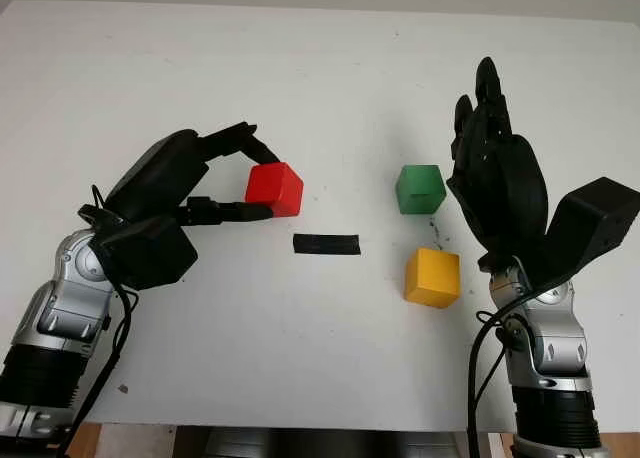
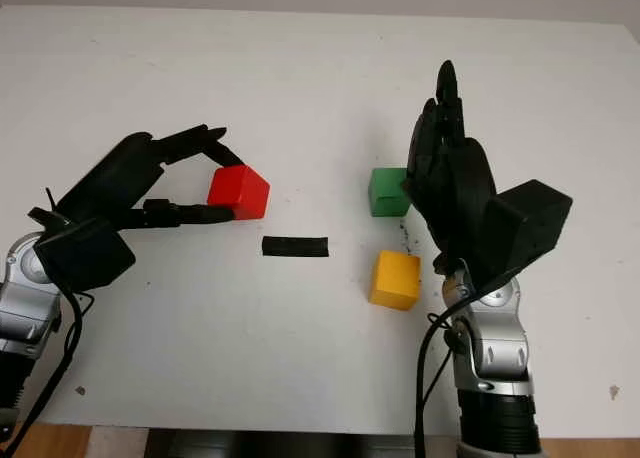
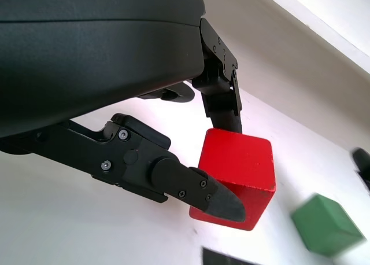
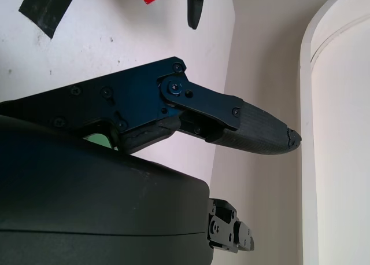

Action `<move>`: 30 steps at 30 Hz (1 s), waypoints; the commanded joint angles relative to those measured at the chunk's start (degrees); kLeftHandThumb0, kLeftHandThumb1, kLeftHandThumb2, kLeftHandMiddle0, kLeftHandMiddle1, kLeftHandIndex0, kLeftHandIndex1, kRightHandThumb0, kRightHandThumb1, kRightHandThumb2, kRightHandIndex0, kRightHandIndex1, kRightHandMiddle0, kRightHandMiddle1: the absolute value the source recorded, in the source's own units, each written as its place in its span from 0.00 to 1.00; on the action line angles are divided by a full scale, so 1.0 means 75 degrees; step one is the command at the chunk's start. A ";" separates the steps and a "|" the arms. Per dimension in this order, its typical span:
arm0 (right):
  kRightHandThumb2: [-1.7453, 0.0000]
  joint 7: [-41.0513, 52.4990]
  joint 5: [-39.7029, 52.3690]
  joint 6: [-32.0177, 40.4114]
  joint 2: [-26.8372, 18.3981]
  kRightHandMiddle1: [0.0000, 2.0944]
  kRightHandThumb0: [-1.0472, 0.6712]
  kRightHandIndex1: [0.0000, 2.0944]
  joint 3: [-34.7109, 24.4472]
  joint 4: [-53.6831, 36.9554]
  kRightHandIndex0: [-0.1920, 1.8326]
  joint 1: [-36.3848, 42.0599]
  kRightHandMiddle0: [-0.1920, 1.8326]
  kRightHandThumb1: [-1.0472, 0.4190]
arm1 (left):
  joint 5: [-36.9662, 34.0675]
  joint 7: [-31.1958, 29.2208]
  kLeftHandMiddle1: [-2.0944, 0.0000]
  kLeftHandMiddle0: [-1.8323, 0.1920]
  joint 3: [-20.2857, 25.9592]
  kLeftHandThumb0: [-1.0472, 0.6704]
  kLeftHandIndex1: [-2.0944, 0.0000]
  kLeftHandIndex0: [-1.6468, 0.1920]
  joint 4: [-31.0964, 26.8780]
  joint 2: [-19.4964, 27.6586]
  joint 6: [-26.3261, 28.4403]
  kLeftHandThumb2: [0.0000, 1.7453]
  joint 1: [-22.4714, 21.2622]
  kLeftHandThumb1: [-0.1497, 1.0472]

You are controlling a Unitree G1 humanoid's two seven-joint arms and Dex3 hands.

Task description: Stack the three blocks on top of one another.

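Observation:
My left hand (image 1: 258, 183) is shut on the red block (image 1: 274, 188), one finger on its far top edge and one on its near side; the block seems held well above the white table (image 1: 300, 68), left of centre. In the left wrist view the red block (image 3: 237, 175) sits between the fingertips (image 3: 217, 198). The green block (image 1: 420, 189) rests on the table right of centre, and the yellow block (image 1: 432, 277) lies nearer to me, just in front of it. My right hand (image 1: 492, 168) is open, raised and pointing forward beside the green block's right side, holding nothing.
A strip of black tape (image 1: 326, 244) lies flat on the table between the red block and the yellow one. The table's far edge (image 2: 320, 11) runs along the top of the view, and the near edge lies by my arms.

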 commanded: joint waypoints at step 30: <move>0.58 -0.0195 -0.0080 0.0241 0.0195 0.00 0.18 0.00 0.0138 -0.0525 0.00 0.0214 0.00 0.00 | 0.1603 0.0617 0.98 0.81 -0.0700 0.34 0.29 0.64 -0.0968 -0.0988 0.0502 0.03 0.0455 0.98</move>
